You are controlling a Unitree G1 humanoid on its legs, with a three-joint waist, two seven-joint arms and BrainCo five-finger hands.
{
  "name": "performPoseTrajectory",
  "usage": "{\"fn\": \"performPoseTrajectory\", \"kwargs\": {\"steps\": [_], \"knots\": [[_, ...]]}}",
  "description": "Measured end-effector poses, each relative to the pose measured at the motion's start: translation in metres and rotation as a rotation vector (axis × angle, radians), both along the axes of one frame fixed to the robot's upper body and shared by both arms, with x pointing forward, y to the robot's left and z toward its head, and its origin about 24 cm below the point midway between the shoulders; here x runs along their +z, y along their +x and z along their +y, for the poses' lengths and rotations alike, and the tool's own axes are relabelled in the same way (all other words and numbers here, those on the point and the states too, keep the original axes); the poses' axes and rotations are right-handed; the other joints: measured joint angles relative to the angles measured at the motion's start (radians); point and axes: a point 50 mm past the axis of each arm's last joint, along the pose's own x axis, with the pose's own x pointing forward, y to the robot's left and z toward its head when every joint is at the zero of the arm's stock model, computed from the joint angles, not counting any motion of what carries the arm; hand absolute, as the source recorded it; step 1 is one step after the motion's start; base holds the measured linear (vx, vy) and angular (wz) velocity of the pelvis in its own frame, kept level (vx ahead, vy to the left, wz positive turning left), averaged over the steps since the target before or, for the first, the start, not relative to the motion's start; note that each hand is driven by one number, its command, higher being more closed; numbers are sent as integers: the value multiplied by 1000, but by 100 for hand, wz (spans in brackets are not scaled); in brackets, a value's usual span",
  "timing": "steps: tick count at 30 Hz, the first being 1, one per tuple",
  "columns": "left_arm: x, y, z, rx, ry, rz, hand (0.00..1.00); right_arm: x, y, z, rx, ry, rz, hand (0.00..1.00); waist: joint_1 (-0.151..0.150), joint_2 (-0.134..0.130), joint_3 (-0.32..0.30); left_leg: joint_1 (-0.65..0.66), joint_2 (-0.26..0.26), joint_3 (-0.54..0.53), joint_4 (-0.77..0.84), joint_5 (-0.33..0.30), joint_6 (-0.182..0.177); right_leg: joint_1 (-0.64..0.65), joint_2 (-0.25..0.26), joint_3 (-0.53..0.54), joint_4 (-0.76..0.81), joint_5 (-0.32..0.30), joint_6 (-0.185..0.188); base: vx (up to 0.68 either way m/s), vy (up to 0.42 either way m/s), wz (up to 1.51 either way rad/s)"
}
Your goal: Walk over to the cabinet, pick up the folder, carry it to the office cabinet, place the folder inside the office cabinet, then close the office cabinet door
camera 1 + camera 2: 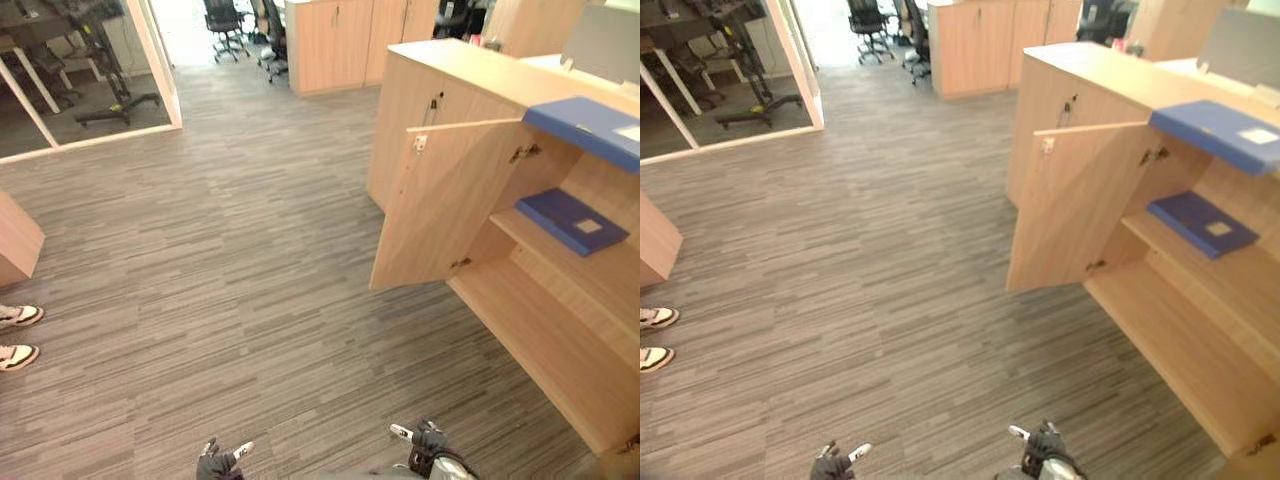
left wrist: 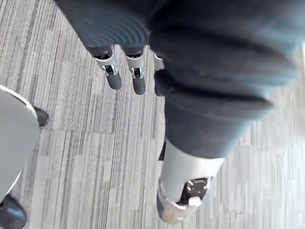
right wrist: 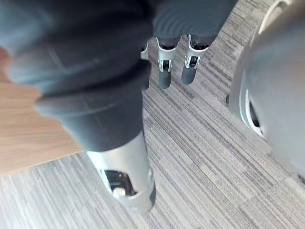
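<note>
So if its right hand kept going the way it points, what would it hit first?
Probably the grey striped carpet: the right hand hangs with relaxed fingers pointing down at it, and nothing shows in between.

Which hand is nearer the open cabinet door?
Right. The cabinet door stands open almost straight ahead of the right hand; the left hand hangs farther off to the left.

The open office cabinet (image 1: 440,100) carries a dark blue folder (image 1: 572,220) flat on its upper shelf (image 1: 600,285). A lighter blue folder (image 1: 585,130) lies on its top. On the grey striped carpet floor (image 1: 230,250) stand a person's 2 shoes (image 1: 20,316).
</note>
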Motion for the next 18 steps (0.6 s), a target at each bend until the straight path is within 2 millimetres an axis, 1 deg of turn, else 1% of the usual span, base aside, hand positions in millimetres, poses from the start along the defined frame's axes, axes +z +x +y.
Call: {"fn": "performPoseTrajectory", "kwargs": {"steps": [2, 3, 4, 5, 6, 7, 8, 9, 10, 11, 12, 13, 14, 15, 16, 17, 18], "knots": [[0, 1, 2, -16, 2, -3, 0, -1, -3, -1, 0, -4, 9, 0, 0, 0, -1, -17, 50, -29, 88, -28, -31, 47, 62, -1, -57, -4, -20, 343, -292, -17], [1, 2, 3, -20, 7, -8, 0, -1, -5, -1, -2, -4, 13, 0, 0, -4, -3, -33, 60, -40, 143, -40, -38, 61, 75, 0, -73, -6, -23, 280, -163, -18], [2, 3, 6, -9, 11, -18, 0, -2, -7, 0, 2, -3, 18, 0, 0, -7, -3, -90, 75, -57, 301, -56, -46, 90, 93, 11, -101, -11, -26, 342, -153, -29], [3, 4, 8, 21, 7, -22, 0, -1, -6, 1, 14, -5, 14, 0, 2, -6, 0, -185, 92, -81, 529, -46, -45, 118, 109, 28, -127, -13, -29, 402, -114, -51], [3, 5, 9, 45, 4, -30, 0, -1, -4, 1, 27, -8, 8, 0, 10, -5, 5, -247, 103, -98, 695, -37, -52, 142, 121, 49, -137, -18, -37, 340, -32, -72], [4, 6, 10, 61, 5, -40, 0, 0, -1, 3, 48, -9, 2, 0, 18, 1, 10, -291, 112, -110, 828, -38, -51, 169, 131, 78, -148, -23, -40, 338, 34, -93], [5, 8, 11, 62, 9, -48, 0, 0, 1, 7, 74, -5, 0, 0, 28, 0, 15, -340, 115, -105, 946, -48, -35, 211, 138, 117, -169, -25, -38, 278, 60, -86], [6, 10, 11, 61, 11, -54, 0, 0, 2, 10, 89, -4, -1, 0, 31, -2, 18, -363, 114, -103, 978, -54, -29, 230, 138, 135, -180, -26, -36, 341, 106, -96], [7, 12, 13, 60, 19, -63, 0, 0, 3, 14, 93, 6, -2, 0, 38, -3, 20, -411, 106, -104, 991, -68, -12, 257, 131, 173, -198, -26, -33, 269, 123, -76], [8, 14, 13, 58, 21, -69, 0, 0, 3, 15, 93, 10, -2, 0, 42, -4, 22, -434, 99, -106, 978, -78, -5, 266, 124, 192, -196, -26, -32, 389, 260, -99], [9, 18, 13, 56, 25, -85, 0, 0, 5, 18, 93, 17, 0, 0, 49, -10, 30, -477, 77, -109, 922, -105, 6, 279, 99, 230, -197, -26, -31, 377, 343, -99], [11, 22, 14, 53, 30, -101, 0, 0, 5, 19, 91, 23, 1, 0, 58, -21, 36, -505, 46, -119, 823, -113, 12, 289, 62, 262, -194, -25, -25, 313, 300, -99], [12, 22, 14, 50, 33, -104, 0, 0, 6, 20, 92, 24, -1, 0, 62, -24, 38, -515, 30, -133, 756, -113, 13, 292, 43, 277, -191, -25, -18, 312, 389, -99], [12, 23, 13, 49, 34, -107, 0, 1, 8, 19, 85, 28, -9, 0, 65, -24, 39, -517, -1, -195, 596, -96, 6, 299, 10, 310, -189, -30, 17, 247, 338, -90], [11, 22, 10, 50, 26, -101, 0, 1, 9, 19, 91, 22, -13, 0, 69, -6, 28, -505, -15, -268, 472, -2, -27, 300, 1, 334, -189, -45, 54, 384, 504, -88], [12, 25, 17, 51, 41, -101, 0, 0, 7, 29, 99, 46, -6, 0, 68, -39, 29, -489, -50, -239, 480, 2, -31, 305, -38, 359, -198, -45, 64, 316, 380, -53], [14, 28, 20, 50, 53, -112, 0, 0, 9, 39, 102, 73, -12, 0, 66, -62, 21, -496, -74, -259, 496, 1, -34, 277, -41, 366, -194, -11, 48, 353, 403, -29]]}}
